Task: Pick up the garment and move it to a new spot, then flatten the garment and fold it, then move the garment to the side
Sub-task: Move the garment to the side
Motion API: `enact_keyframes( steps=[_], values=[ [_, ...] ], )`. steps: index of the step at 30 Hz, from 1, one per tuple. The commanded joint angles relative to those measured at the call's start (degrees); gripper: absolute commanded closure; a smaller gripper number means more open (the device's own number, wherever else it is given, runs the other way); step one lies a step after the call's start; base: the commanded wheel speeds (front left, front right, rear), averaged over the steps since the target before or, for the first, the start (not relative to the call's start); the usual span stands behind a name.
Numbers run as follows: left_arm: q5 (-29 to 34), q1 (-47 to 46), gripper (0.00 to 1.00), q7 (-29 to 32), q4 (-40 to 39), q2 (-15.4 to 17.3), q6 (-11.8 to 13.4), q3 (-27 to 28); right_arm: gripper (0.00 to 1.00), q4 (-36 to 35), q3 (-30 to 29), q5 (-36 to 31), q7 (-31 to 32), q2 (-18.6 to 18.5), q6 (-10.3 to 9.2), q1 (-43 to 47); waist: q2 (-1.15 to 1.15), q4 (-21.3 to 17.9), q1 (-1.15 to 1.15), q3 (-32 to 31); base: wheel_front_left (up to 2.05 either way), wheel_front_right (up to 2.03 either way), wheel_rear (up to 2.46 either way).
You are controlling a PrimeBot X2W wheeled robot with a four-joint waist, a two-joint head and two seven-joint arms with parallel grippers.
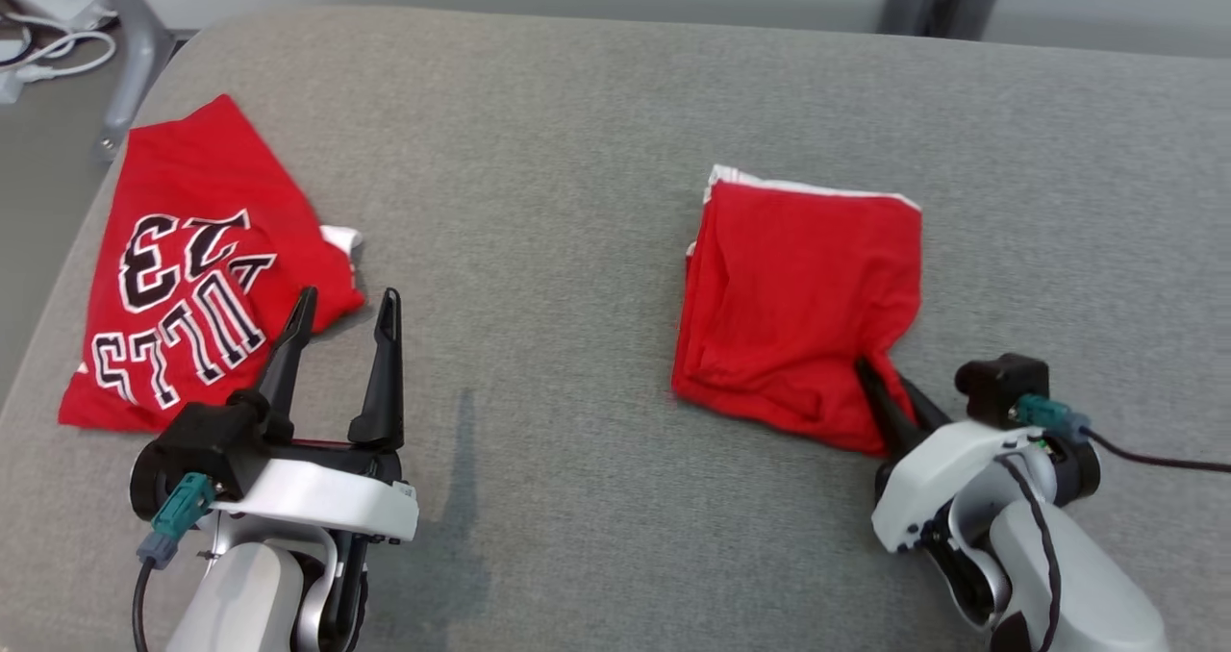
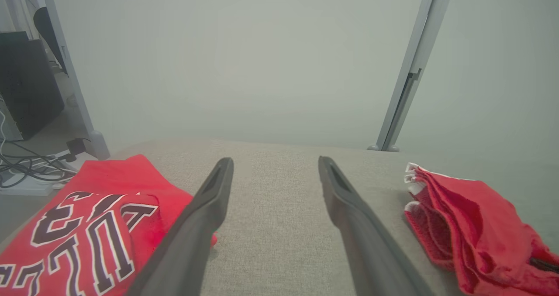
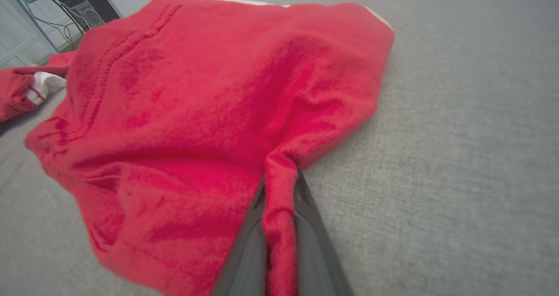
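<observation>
We see the right gripper (image 1: 880, 383) clamped on the near corner of the folded red garment (image 1: 798, 306), right of centre on the grey table (image 1: 577, 200) — the left gripper (image 1: 348, 298), fingers apart, sits beside a lettered red jersey (image 1: 192, 267).

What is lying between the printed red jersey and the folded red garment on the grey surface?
Only bare grey surface, as the head view shows. The open left tool is at the printed jersey edge, apart from the folded garment.

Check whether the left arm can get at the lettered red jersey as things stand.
Probably yes: the left gripper sits open at the edge of the lettered jersey, with nothing lying between them.
</observation>
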Motion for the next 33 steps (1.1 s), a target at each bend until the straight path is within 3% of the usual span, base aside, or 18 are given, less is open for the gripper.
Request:
enact_keyframes(
  steps=[1, 17, 25, 33],
  values=[
    [0.2, 0.5, 0.00, -0.3, -0.4, 0.5, -0.1, 0.4, 1.00, -0.2, 1.4, 0.1, -0.3, -0.9, -0.03, 2.0, 0.00, -2.6, 0.00, -1.3, 0.00, 0.00, 0.00],
    [-0.6, 2.4, 0.00, 2.0, -4.4, 2.3, 0.6, 0.4, 1.00, -4.8, 8.4, 0.7, 0.4, -6.7, -0.08, 4.4, 0.00, -17.1, 0.00, -3.0, 0.00, 0.00, 0.00],
    [0.8, 0.6, 0.00, 3.8, -7.7, 4.8, 1.3, 0.8, 1.00, -4.0, 14.3, -1.3, -1.3, -11.7, -0.07, -4.3, 0.00, -23.4, 0.00, 1.8, 0.00, 0.00, 0.00],
    [2.7, -4.4, 0.00, 6.5, -12.7, 8.0, 0.8, 0.5, 1.00, 1.6, 12.6, -2.0, -5.0, -19.8, -0.08, -16.1, 0.00, -27.7, 0.00, 9.8, 0.00, 0.00, 0.00]
  ],
)
